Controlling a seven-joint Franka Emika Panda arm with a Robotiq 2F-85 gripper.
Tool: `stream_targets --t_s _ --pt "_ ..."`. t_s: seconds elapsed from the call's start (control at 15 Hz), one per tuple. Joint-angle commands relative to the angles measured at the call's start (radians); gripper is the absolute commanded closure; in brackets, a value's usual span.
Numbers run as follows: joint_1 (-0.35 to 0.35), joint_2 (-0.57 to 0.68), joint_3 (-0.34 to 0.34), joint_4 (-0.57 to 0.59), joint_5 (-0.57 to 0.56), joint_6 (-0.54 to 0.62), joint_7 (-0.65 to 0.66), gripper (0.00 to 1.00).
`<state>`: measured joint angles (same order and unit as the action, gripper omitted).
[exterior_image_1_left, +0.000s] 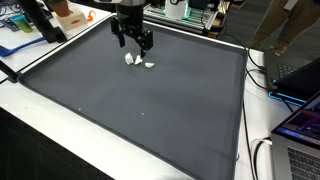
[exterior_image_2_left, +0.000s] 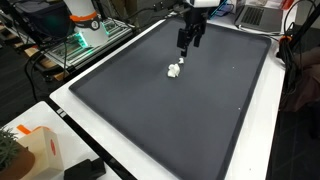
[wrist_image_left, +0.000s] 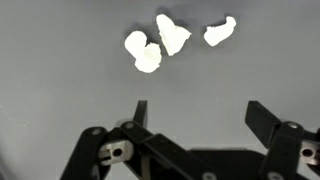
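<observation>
White lumps (wrist_image_left: 172, 35) are lying clustered on the dark mat (wrist_image_left: 60, 90); I'm hovering my pincer (wrist_image_left: 200, 108) wide open nearby, judging I should be centring over one, descending straight.

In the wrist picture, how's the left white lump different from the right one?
The left white lump is bigger and rounder; the right white lump is smaller and slimmer. The left nearly touches the middle lump; the right lies apart. Both are white, lying on the mat.
</observation>
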<state>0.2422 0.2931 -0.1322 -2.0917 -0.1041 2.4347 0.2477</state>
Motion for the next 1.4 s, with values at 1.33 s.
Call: stream_targets --t_s 1.33 --pt "-0.198 0.389 0.110 0.665 0.114 -0.761 -0.101 0.00"
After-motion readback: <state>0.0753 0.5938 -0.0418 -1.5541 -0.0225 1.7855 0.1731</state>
